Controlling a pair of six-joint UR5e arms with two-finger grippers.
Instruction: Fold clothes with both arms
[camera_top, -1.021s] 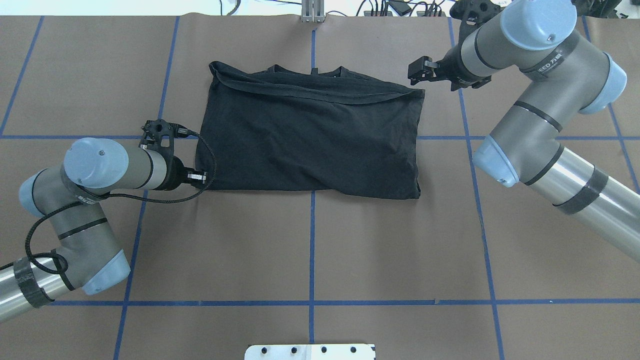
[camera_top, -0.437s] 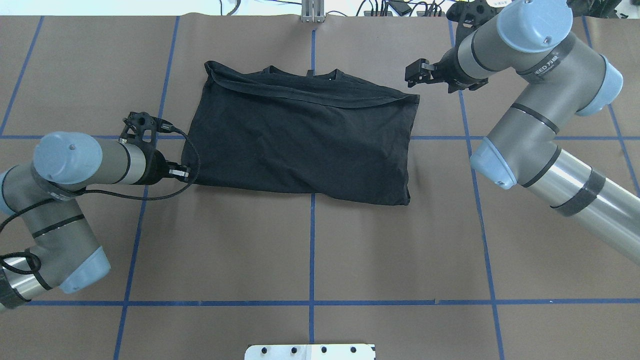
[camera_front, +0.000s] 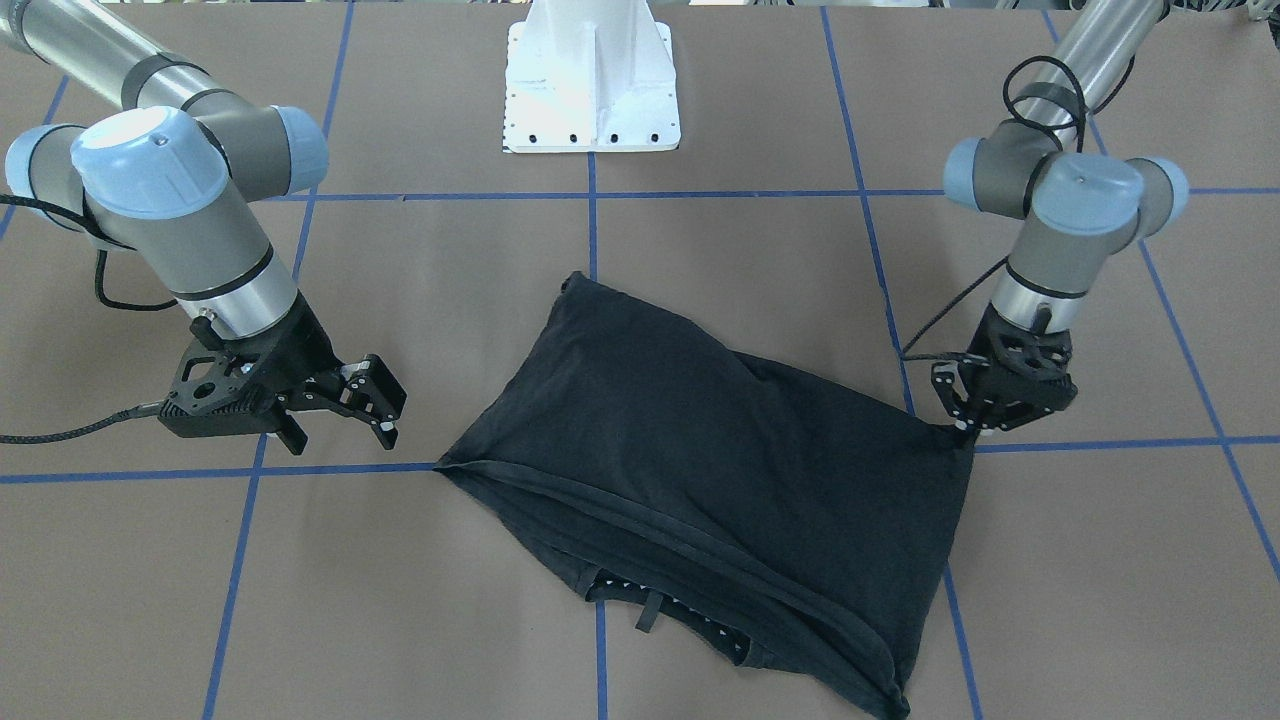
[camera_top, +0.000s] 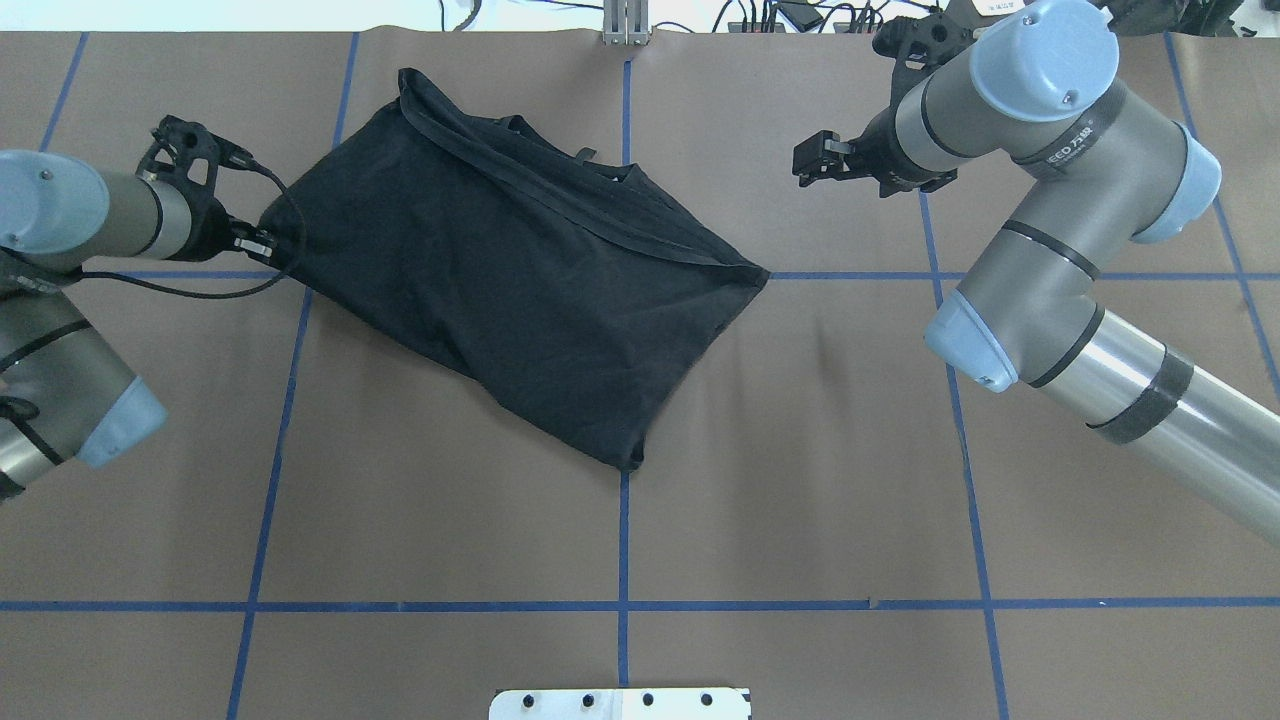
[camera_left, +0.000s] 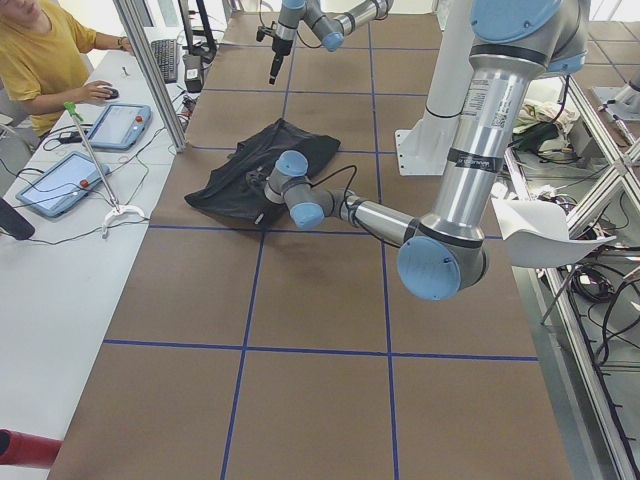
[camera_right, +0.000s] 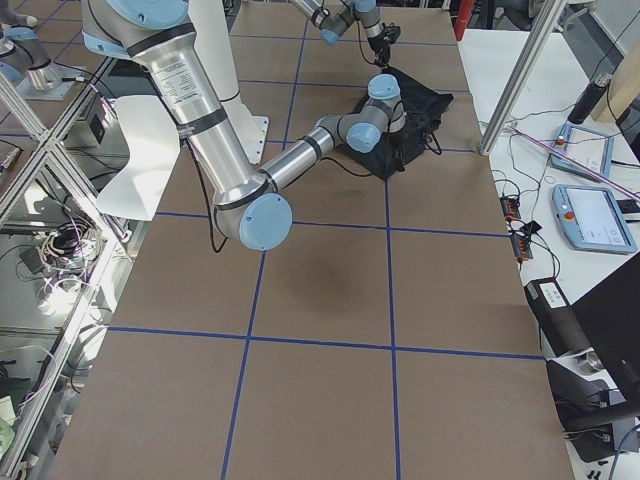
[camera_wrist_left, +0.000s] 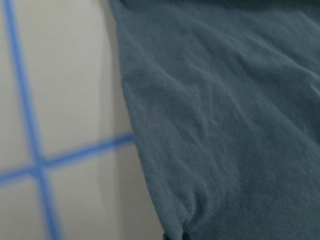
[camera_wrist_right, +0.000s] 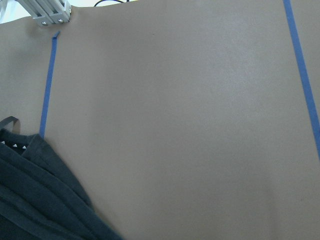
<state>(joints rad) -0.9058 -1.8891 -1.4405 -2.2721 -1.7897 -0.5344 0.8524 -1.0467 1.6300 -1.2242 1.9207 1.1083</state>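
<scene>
T-shirt (camera_top: 520, 290), folded, lies skewed on the table (camera_top: 820, 480), beyond the pedestal base (camera_top: 620, 703) and off to its left-arm side. Left pincer (camera_top: 262, 243) is clenched on one corner, so it is the nearer. The garment's long axis runs from that corner diagonally back toward the base. Right pincer (camera_top: 812, 160) stands apart, beyond the corner farthest from the left pincer, released and empty. The front-facing view shows its jaws spread, which the overhead view leaves unclear.

We are in a robotics lab: a blue tape grid (camera_top: 622, 605) marks the bench (camera_top: 800, 480). Past the left gripper (camera_top: 262, 243), a person (camera_left: 40, 60) uses a keyboard (camera_left: 164, 58) beside teach pendants (camera_left: 115, 125).
</scene>
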